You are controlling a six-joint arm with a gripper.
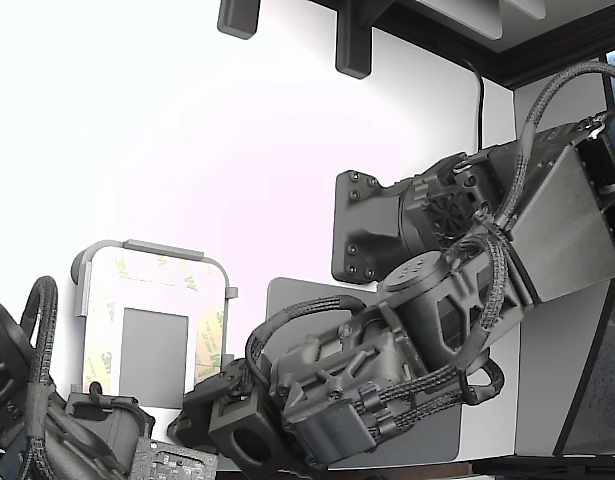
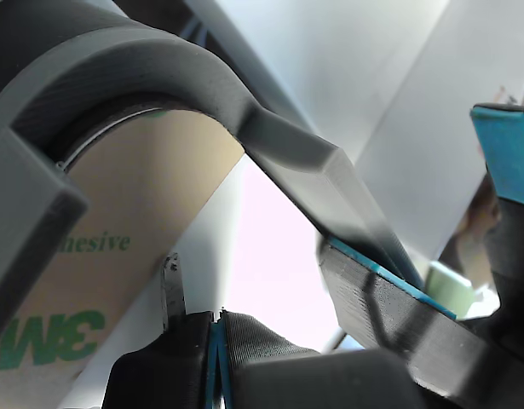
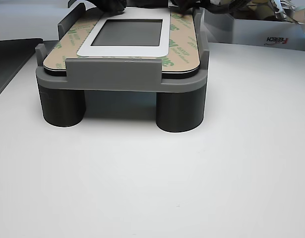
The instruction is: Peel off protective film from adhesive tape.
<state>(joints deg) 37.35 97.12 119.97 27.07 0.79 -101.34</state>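
The gripper (image 2: 217, 341) has its fingers pinched narrow beside the protective film (image 2: 117, 247). They may slip off the liner edge, leaving the adhesive tape covered

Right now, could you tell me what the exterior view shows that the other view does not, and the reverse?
Only the exterior view shows the robot arm reaching down beside the plate.

Only the other view shows the two cylindrical legs raising the grey holder frame, and a white box behind.

Both show the protective film bordering the grey square, apparently in place.
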